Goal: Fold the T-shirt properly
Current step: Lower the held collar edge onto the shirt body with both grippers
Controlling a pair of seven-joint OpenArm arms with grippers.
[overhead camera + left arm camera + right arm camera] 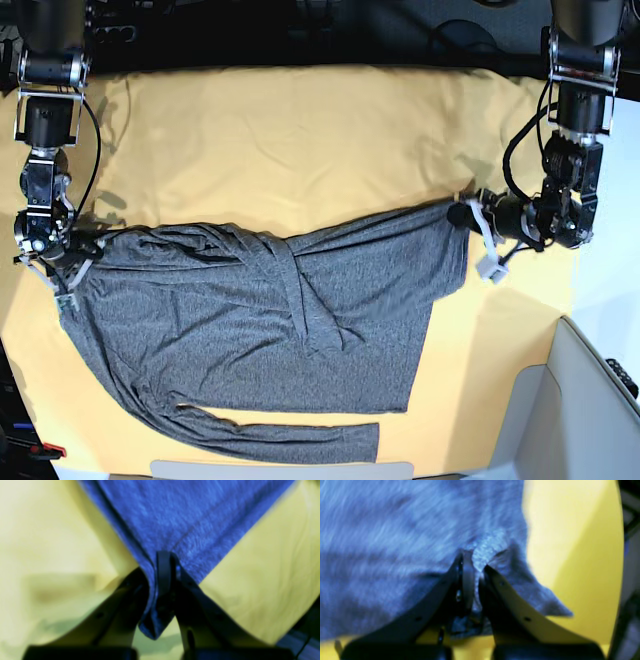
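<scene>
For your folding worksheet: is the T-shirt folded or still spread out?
Mostly spread. The T-shirt lies wide across the yellow cloth, one sleeve crossing its middle, another along its bottom edge.

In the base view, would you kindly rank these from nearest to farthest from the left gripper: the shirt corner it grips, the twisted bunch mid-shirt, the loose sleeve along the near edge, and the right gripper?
1. Shirt corner of the T-shirt, pinched in the left gripper, view's right.
2. Twisted bunch, mid-shirt.
3. Loose sleeve, near edge.
4. Right gripper, far left, shut on the opposite corner.
</scene>
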